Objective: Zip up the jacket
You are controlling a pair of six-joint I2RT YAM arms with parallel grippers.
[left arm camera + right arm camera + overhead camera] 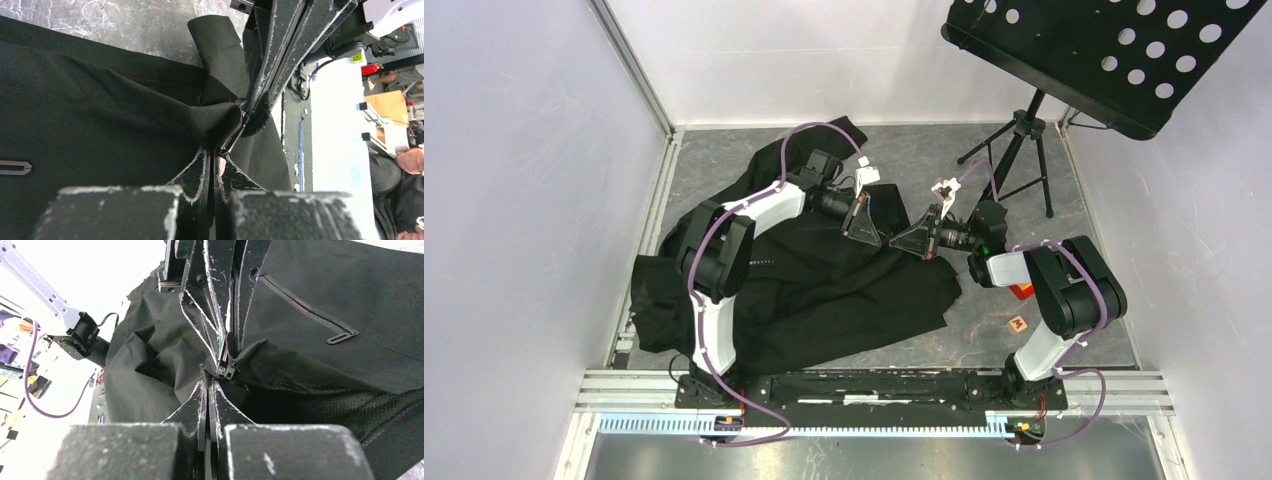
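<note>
Closest to me, my left gripper (216, 154) is pinched shut on a fold of the jacket (824, 290) by its zipper (244, 125). My right gripper (210, 377) clamps the same bunched spot from the opposite side, tips almost meeting. The jacket lies crumpled on the table (924, 150), mostly towards the left, its fabric drawn into a peak at the grip.

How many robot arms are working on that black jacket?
2. The left arm reaches in from the left, the right arm from the right. The left gripper and right gripper face each other, both pinched shut on the jacket.
</note>
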